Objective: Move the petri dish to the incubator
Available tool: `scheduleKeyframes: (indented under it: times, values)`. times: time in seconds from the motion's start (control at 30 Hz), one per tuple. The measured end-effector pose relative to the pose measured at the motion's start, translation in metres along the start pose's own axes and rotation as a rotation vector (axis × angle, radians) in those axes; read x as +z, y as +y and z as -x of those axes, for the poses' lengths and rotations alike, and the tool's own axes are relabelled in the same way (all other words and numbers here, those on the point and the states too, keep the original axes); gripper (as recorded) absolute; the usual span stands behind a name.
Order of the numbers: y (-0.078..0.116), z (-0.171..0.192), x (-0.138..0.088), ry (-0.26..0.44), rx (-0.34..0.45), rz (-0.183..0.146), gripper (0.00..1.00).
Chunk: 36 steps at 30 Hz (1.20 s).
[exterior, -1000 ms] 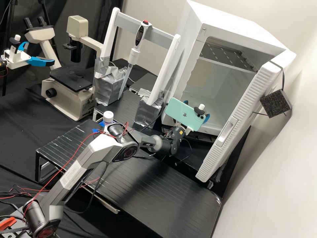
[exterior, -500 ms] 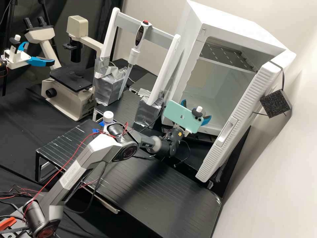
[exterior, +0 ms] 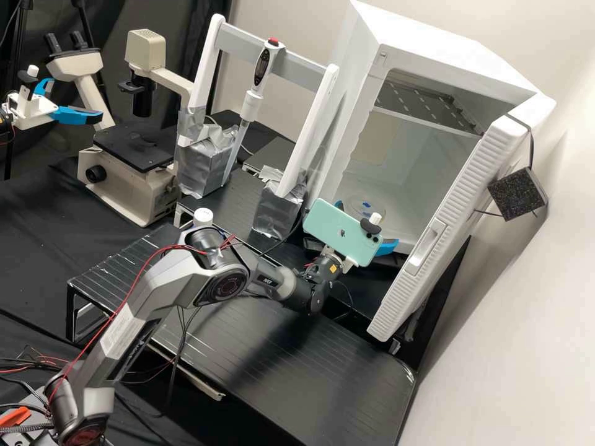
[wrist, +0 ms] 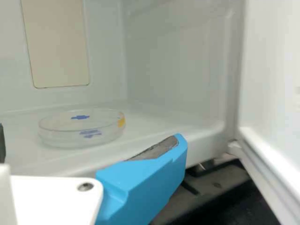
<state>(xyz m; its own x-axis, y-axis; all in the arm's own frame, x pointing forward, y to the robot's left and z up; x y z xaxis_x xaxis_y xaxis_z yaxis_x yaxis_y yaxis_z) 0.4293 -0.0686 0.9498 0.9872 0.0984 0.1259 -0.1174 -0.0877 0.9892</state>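
Observation:
In the high view my gripper (exterior: 364,225) stands just outside the open front of the white incubator (exterior: 427,44), its blue fingers spread behind the mounted phone. The clear petri dish (exterior: 367,207), with blue marks, lies on the incubator floor beyond the fingers. In the wrist view the gripper (wrist: 90,140) is open with nothing held. Flat on the white floor inside the incubator (wrist: 180,65), a short way in from its front edge, rests the petri dish (wrist: 82,130); an orange mark shows on its rim.
The incubator door (exterior: 452,229) hangs open beside the gripper. A pipette (exterior: 251,105) hangs on a white rack (exterior: 310,130) with taped feet. A microscope (exterior: 130,179) and a second arm's gripper (exterior: 68,114) are farther left. A white-capped bottle (exterior: 203,217) stands behind my arm.
My gripper has drawn back out of the incubator, with the arm's elbow shifting back. The dish, largely hidden behind the phone and fingers before, now shows apart from them on the incubator floor.

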Motion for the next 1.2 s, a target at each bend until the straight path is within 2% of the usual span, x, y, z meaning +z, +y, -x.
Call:
scheduleKeyframes:
  times: [0.17,0.33,0.37,0.43,0.53,0.73,0.83,0.9,0.97,1.07,1.2]
  values:
    - [0.009,0.026,0.000,0.022,0.034,-0.013,1.00]
    - [0.011,0.068,-0.002,0.030,0.078,0.011,1.00]
    - [0.013,0.080,-0.007,0.035,0.098,0.027,1.00]
    - [0.011,0.096,-0.013,0.021,0.104,0.034,1.00]
    - [0.004,0.124,-0.027,-0.008,0.096,0.026,1.00]
    - [-0.009,0.180,-0.074,0.019,0.115,0.031,1.00]
    - [-0.018,0.203,-0.093,0.041,0.163,0.007,1.00]
    - [-0.025,0.215,-0.109,0.086,0.180,-0.003,1.00]
    - [-0.034,0.226,-0.120,0.123,0.188,-0.032,1.00]
    - [-0.048,0.237,-0.134,0.176,0.172,-0.080,1.00]
    - [-0.061,0.248,-0.144,0.215,0.148,-0.100,1.00]
